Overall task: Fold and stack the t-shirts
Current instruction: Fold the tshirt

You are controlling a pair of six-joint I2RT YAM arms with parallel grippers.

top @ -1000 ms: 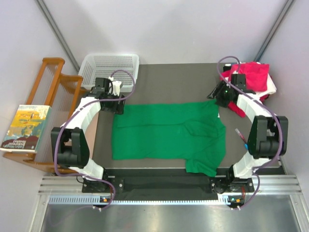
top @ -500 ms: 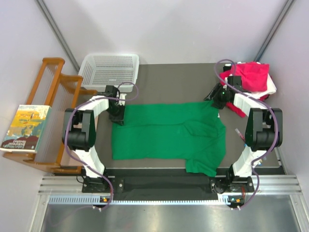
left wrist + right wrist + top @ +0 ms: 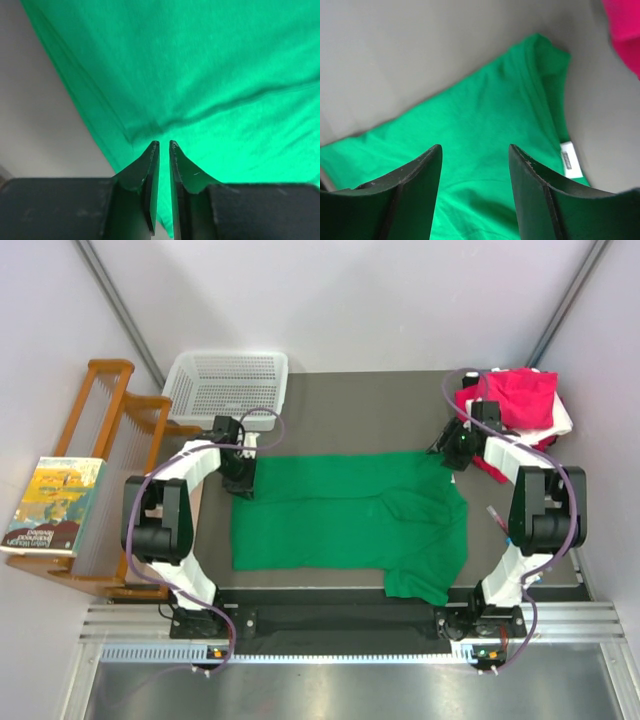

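Fingers [image 3: 150, 165] of the left gripper [image 3: 164, 146] stand almost together, with only a thin slit between them. Their tips sit on the hem edge of the green tee [image 3: 340, 510], and creases in the cloth run in toward them, but no fold of hem is pinched. The right gripper [image 3: 475, 147] is well open and holds nothing. It hovers above the tee's far right corner, near the neck label [image 3: 570, 160].

The green tee lies partly folded on the table [image 3: 360, 410] between the two arms, hem to the left and neck to the right. One sleeve sticks out at the near right. The other tees sit in a pile [image 3: 522, 398] at the table's far right corner, just behind the right gripper.

Judging from this layout, the step in hand is the next fold of the green tee, with one gripper on each corner of the far edge. The next move calls for each gripper to drop and close on its corner. Both would then need to lift together and carry the far edge evenly toward the near edge, so the cloth does not twist.

By count there is one green tee laid out and one pile showing pink, white and red cloth. That suggests at least three tees, though the exact number cannot be told. There are also one basket [image 3: 225, 380], one wooden rack [image 3: 110, 430], one book [image 3: 55, 505] and two grippers.
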